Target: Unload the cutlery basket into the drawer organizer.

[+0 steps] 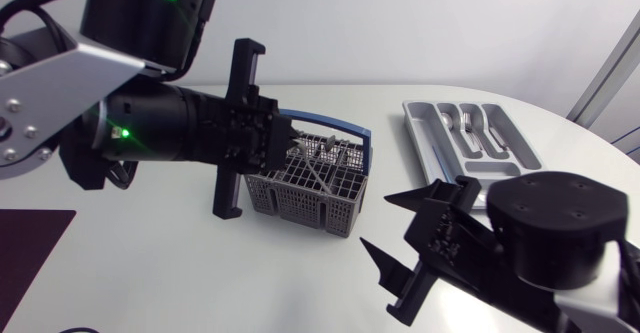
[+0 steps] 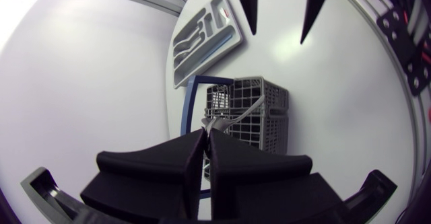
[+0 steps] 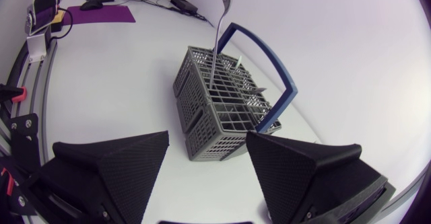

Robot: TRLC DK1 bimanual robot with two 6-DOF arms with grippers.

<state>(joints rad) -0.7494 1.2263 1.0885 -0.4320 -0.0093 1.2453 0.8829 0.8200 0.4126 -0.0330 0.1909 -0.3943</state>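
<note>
Cutlery basket point(image 1: 300, 201): utensils point(image 1: 340, 159) | left hand point(image 2: 207, 134): gripping utensil point(image 3: 217, 42) | drawer organizer point(image 1: 420, 133): silverware point(image 1: 475, 131)

Grey cutlery basket point(image 1: 300, 198), blue-handled, stands upright, a silver utensil point(image 3: 217, 46) rising from it; drawer organizer point(image 1: 419, 136) nearby holds perhaps spoons point(image 1: 470, 126).

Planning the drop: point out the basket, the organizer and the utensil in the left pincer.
Basket point(image 1: 300, 201): head view, front mesh wall.
Organizer point(image 1: 420, 138): head view, left rim.
Utensil point(image 3: 217, 42): right wrist view, mid-handle.
</note>
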